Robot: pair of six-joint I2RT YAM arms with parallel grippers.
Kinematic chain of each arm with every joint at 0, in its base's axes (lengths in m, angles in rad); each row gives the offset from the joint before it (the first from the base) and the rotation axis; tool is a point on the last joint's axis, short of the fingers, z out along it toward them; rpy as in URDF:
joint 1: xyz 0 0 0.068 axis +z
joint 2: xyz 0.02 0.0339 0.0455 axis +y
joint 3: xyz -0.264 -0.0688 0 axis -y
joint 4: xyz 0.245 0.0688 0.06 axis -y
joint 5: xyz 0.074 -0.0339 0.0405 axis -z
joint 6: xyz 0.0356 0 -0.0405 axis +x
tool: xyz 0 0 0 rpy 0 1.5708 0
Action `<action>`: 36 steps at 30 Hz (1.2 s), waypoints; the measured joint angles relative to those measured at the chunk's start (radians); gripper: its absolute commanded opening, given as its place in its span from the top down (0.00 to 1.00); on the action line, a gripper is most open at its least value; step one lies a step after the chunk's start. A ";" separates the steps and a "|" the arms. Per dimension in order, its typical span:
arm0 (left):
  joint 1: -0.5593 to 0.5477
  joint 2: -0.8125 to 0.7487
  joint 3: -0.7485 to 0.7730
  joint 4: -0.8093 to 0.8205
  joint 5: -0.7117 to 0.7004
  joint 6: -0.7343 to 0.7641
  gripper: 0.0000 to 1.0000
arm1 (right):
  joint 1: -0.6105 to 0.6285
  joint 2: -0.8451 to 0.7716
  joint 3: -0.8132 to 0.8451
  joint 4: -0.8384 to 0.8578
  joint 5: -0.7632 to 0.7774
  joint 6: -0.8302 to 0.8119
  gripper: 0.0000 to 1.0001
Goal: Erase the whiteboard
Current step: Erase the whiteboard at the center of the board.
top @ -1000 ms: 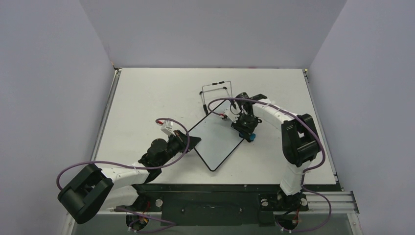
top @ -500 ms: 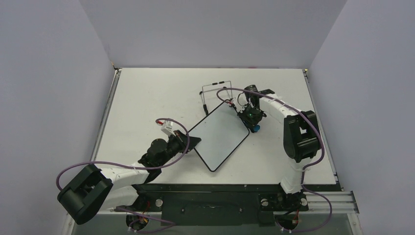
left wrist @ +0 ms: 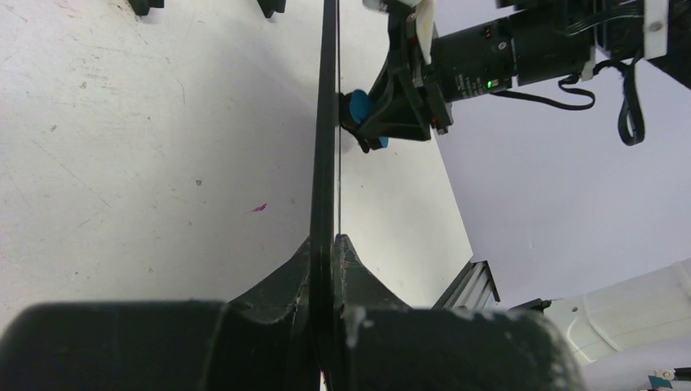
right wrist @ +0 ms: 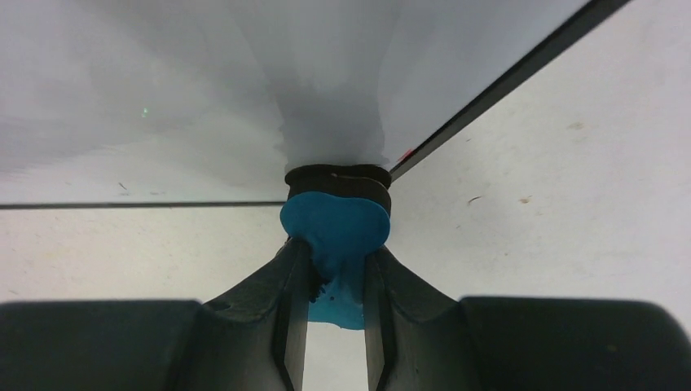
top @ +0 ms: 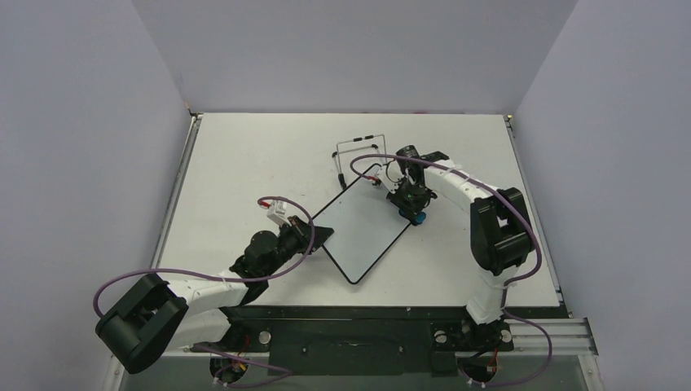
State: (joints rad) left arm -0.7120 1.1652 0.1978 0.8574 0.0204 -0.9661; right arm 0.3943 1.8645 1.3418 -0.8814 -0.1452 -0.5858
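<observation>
**Top external view**
- Tabletop (top: 244, 163): white, walled on three sides.
- Whiteboard (top: 360, 230): I see it at mid-tabletop, turned diagonally, with a black frame. Its face reads white from here.
- Left arm (top: 204, 289): reaches in from the near left. Its jaws are clamped on the board's left edge.
- Right arm (top: 489, 220): arches over from the right. Its jaws are at the board's far right edge and carry the blue eraser (top: 419, 218).
- Silver wire stand (top: 358, 148): stands just behind the board's far corner.

**Left wrist view**
- Whiteboard (left wrist: 327, 122): I see it edge-on as a thin black line running up the frame.
- Left jaws: clenched on the board, one finger on either side of its edge.
- Blue eraser (left wrist: 358, 104): sits against the board's right-hand face, farther along the edge, with the right arm's black jaws behind it.
- Tabletop (left wrist: 122, 147): scuffed, with a small pink speck.

**Right wrist view**
- Blue eraser (right wrist: 334, 228): the right jaws grasp it, fingers closed on its blue body. Its black pad faces forward.
- Whiteboard (right wrist: 204, 81): the pad touches the white face close to the frame's right edge. A tiny red speck shows beside the frame there. Otherwise the visible face looks clean.
- Tabletop (right wrist: 570, 204): visible beyond the frame, to the right and below.
</observation>
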 measured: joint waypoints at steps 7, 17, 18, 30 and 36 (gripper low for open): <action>0.001 0.000 0.000 0.007 0.002 0.000 1.00 | 0.000 -0.022 0.051 0.062 -0.018 0.043 1.00; 0.000 0.000 0.000 -0.001 0.010 -0.001 1.00 | -0.045 -0.006 -0.001 0.082 -0.008 0.031 1.00; 0.000 0.001 0.000 -0.001 0.010 -0.003 1.00 | -0.040 -0.006 -0.020 0.077 -0.008 0.018 1.00; 0.003 0.013 0.000 0.010 -0.037 -0.011 1.00 | 0.217 -0.148 -0.178 0.076 -0.176 0.021 1.00; 0.009 0.018 -0.003 0.016 -0.059 -0.010 1.00 | 0.303 -0.164 -0.175 0.111 -0.195 0.084 1.00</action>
State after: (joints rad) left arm -0.7033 1.1831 0.1947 0.8734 -0.0383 -0.9756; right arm 0.6968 1.7004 1.1671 -0.7708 -0.3405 -0.5018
